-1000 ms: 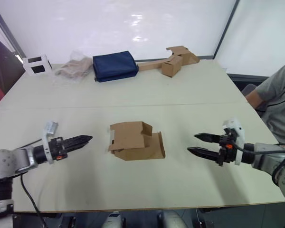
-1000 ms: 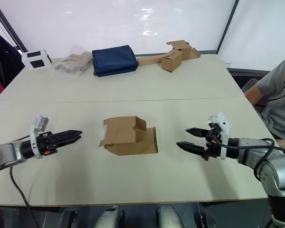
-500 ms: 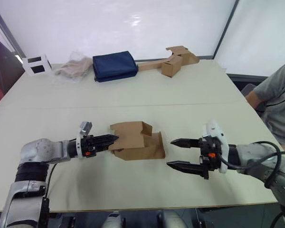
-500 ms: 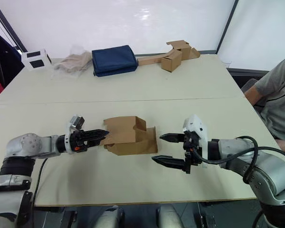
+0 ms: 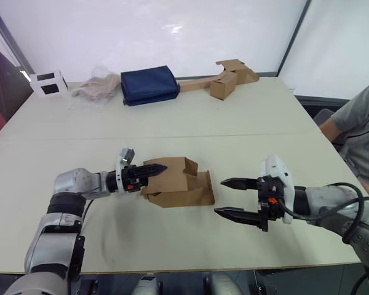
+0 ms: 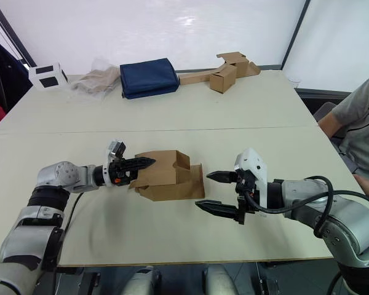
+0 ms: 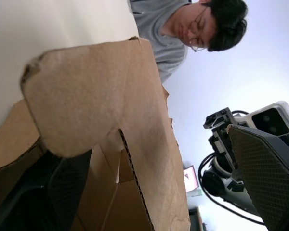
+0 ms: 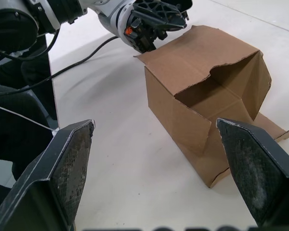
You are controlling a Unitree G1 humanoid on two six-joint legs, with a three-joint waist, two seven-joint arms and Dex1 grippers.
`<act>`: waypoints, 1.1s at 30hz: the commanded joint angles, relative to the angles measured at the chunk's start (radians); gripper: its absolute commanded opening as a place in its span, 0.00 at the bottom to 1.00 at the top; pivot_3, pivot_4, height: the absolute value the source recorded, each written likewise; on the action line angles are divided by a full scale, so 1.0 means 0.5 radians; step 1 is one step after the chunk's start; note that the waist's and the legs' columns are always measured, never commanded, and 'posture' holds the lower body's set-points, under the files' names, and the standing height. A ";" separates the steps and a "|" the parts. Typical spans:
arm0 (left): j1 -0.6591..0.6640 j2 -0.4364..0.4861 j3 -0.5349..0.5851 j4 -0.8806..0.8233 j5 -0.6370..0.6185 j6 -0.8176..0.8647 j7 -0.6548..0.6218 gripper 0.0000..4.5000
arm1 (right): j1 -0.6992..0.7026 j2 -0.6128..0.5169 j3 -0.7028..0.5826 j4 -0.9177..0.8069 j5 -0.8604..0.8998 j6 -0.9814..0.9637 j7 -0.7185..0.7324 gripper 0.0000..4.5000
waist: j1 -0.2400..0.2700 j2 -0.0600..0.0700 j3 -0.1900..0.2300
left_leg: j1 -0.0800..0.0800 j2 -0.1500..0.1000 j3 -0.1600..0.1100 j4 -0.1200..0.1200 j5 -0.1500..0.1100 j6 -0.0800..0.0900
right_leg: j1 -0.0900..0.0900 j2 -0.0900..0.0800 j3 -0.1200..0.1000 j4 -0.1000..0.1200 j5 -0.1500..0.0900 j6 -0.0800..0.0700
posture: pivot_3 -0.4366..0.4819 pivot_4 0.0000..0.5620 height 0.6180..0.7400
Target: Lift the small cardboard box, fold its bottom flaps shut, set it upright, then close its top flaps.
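Note:
The small cardboard box (image 5: 178,184) lies on its side in the middle of the table. Its open end (image 8: 216,91) faces my right gripper, and one flap (image 5: 204,184) lies flat on the table. My left gripper (image 5: 160,166) is open at the box's left end. Its fingers straddle the upper left flap (image 7: 101,101), one finger (image 7: 62,192) under it inside the box and the other beyond its edge. My right gripper (image 5: 219,196) hangs wide open just right of the box and does not touch it.
Along the far edge stand a white cube with black squares (image 5: 48,83), a crumpled plastic bag (image 5: 97,86), a navy pouch (image 5: 149,85) and another brown box on a long cardboard strip (image 5: 224,83). A person in a grey shirt (image 5: 360,126) sits at the right.
My left gripper has travelled right and slid its fingertips over the box's left flap. The right gripper came in toward the box and has held still for the last half second.

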State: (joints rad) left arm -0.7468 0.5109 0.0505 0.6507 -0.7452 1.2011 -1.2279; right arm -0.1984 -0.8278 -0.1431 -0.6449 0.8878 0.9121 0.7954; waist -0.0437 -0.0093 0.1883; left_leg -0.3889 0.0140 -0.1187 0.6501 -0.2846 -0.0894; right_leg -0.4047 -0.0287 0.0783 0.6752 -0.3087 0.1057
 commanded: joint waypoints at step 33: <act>-0.475 0.135 0.220 -0.740 0.102 -0.648 0.130 0.00 | -0.683 1.214 -0.267 0.639 -0.032 -0.649 -1.086 0.02 | -0.008 0.001 0.000 | -0.003 0.000 0.001 -0.002 0.008 -0.014 | -0.008 0.000 0.002 0.009 0.000 0.000 | 0.48 0.27 1.00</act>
State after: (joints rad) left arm -0.9376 0.5688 0.1492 0.3085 -0.6955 0.9196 -1.1578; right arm -0.5040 -0.2236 -0.2772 -0.3273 0.8581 0.6073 0.2461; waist -0.0478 -0.0089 0.1884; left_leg -0.3903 0.0142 -0.1184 0.6492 -0.2807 -0.0963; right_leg -0.4089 -0.0286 0.0790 0.6796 -0.3087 0.1057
